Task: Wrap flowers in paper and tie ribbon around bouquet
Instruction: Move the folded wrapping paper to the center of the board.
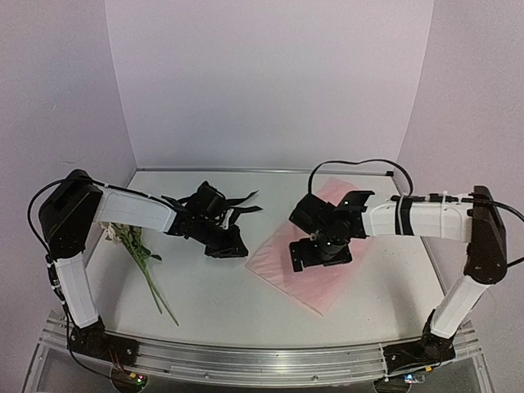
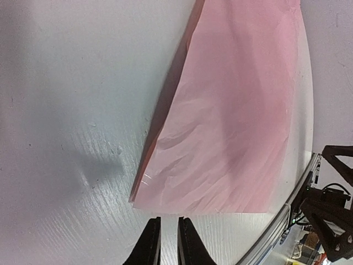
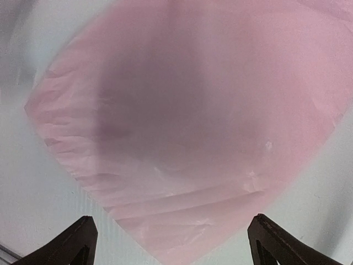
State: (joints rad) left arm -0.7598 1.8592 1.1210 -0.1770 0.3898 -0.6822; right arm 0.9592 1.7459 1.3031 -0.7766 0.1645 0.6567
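Nearest us, at the lower left of the top view, the flowers (image 1: 146,266) lie on the white table (image 1: 221,307), stems pointing toward the bottom edge and blossoms up by the left arm. Right of centre, the paper (image 1: 282,270) is spread flat as a pink diamond. The right gripper (image 1: 319,254) hangs over it, fingers spread wide with nothing between them (its wrist view is almost all pink). The left gripper (image 1: 229,246) sits just beside the paper's left corner. Its fingers (image 2: 149,243) stand almost together, with a narrow slit between them, pinching nothing we can see. Farther back, the ribbon (image 1: 244,210) lies in loose black strips behind the left wrist.
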